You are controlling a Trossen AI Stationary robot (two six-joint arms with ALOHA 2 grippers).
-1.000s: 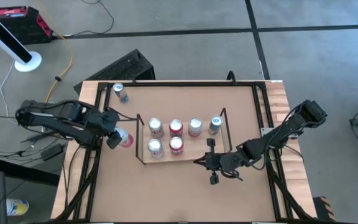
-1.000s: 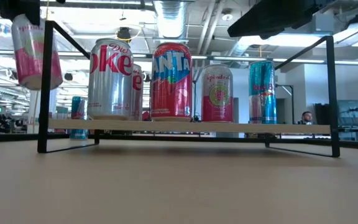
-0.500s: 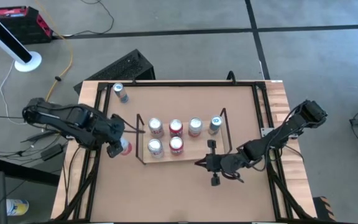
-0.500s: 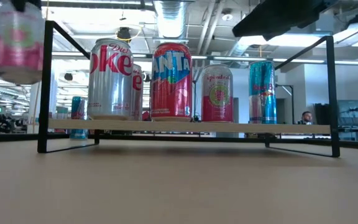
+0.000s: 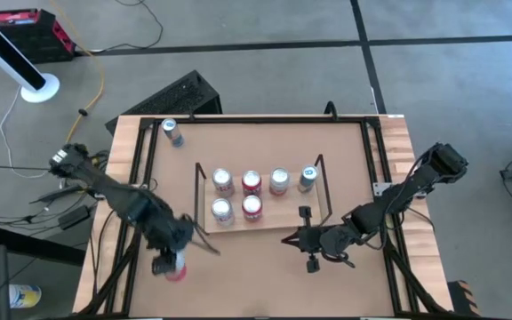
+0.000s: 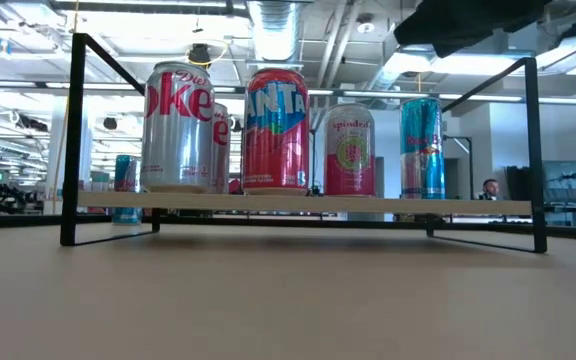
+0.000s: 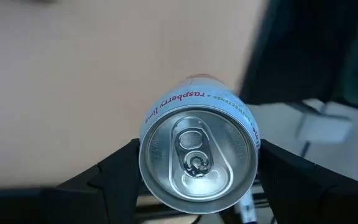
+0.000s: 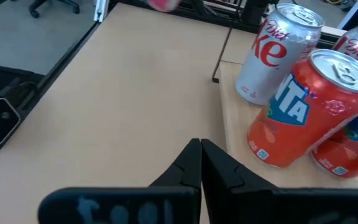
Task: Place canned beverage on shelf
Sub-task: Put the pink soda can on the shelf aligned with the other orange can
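My left gripper (image 5: 172,263) is shut on a pink and white raspberry can (image 7: 197,160) over the table's near left part, in front of the shelf's left end. The shelf (image 5: 278,220), a light-wood board with black wire uprights, carries several cans, among them a Diet Coke can (image 6: 179,127) and a red Fanta can (image 6: 276,130), all standing on their bases. My right gripper (image 5: 309,242) is shut and empty just in front of the shelf's near right corner. The held can is out of the low view. My left gripper pinches the can's side wall just below its top rim (image 7: 146,163) between its two fingers (image 7: 114,169), one on each side. The fingers come from above, pointing down. The can sits upright with its pull-tab top up. Its base is clear of the table.
A blue and silver can (image 5: 172,132) stands alone at the table's far left corner. Black rails (image 5: 133,233) run along the table's edges. Bare tabletop (image 5: 256,276) lies in front of the shelf.
My left gripper has carried the pink can from beside the shelf's left end toward the table's near edge, and the can has left the low view. My right gripper has shifted a little toward the near edge.
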